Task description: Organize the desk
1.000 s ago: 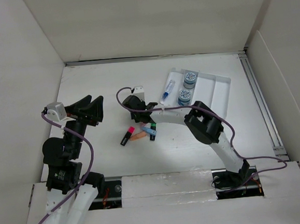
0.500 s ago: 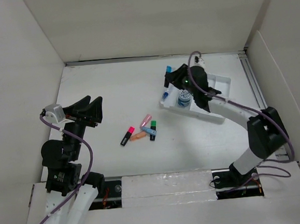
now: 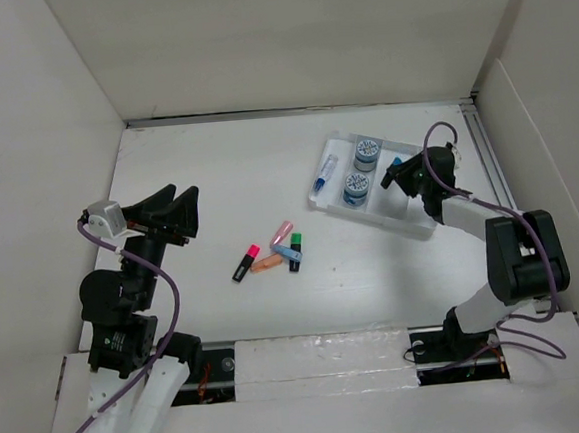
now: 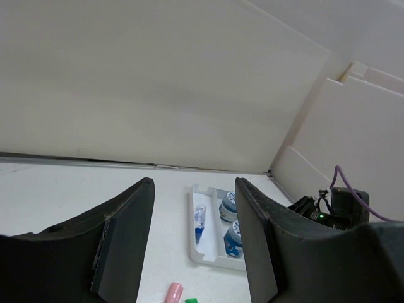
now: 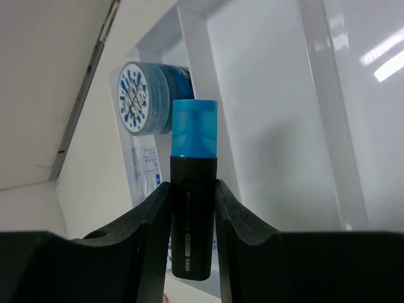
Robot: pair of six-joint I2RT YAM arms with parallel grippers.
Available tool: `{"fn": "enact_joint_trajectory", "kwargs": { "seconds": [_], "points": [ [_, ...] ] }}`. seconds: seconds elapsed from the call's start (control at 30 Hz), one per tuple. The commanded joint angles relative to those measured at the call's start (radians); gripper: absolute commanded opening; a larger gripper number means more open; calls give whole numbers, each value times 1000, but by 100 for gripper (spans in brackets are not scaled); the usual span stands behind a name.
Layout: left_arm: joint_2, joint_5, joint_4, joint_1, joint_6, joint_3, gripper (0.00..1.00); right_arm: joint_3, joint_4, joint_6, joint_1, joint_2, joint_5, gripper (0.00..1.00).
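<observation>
The desk (image 3: 206, 173) is the white tabletop. My right gripper (image 3: 398, 174) is shut on a black highlighter with a blue cap (image 3: 397, 163) and holds it over the middle compartments of the white tray (image 3: 427, 150). In the right wrist view the highlighter (image 5: 194, 136) stands between my fingers (image 5: 146, 221), cap forward, above the tray floor (image 5: 271, 95). Several highlighters (image 3: 272, 253) lie loose mid-desk. My left gripper (image 3: 174, 214) is open and empty, raised over the desk's left side (image 4: 192, 186).
The tray's left compartments hold two blue-lidded jars (image 3: 367, 151) (image 3: 355, 186) and a clear tube (image 3: 323, 175). They also show in the left wrist view (image 4: 228, 205) and right wrist view (image 5: 142, 98). White walls enclose the desk on three sides.
My right arm has swung from the highlighter pile to the tray's left end, then over its middle, carrying the blue-capped highlighter. The left arm has not moved.
</observation>
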Motion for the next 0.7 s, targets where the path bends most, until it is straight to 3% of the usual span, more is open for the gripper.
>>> {"fn": "enact_joint_trajectory", "kwargs": {
  "seconds": [0.0, 0.17, 0.23, 0.27, 0.4, 0.43, 0.47, 0.53, 0.57, 0.67],
  "points": [
    [4, 13, 52, -2, -8, 5, 49, -18, 50, 37, -31, 4, -64, 19],
    [9, 16, 52, -2, -8, 5, 49, -35, 61, 37, -42, -34, -26, 55],
    [10, 8, 50, -2, -6, 5, 49, -50, 66, 32, -42, -84, -26, 65],
    [16, 7, 47, -2, -6, 5, 49, -56, 75, 29, -42, -100, 9, 76],
    [16, 14, 52, -2, -8, 5, 49, -62, 60, 6, 20, -172, 49, 78],
    [16, 13, 52, -2, -6, 4, 49, -58, 46, -2, 37, -183, 63, 76],
    [21, 10, 50, -2, -6, 5, 49, -58, 46, -21, 54, -207, 68, 54],
    [26, 11, 47, -2, -8, 7, 49, -61, 50, -34, 132, -229, 56, 22],
    [23, 19, 50, -2, -9, 5, 49, -56, 46, -48, 169, -231, 43, 0],
    [29, 7, 50, -2, -5, 7, 49, -52, -8, -89, 379, -237, 46, 0]
  ]
}}
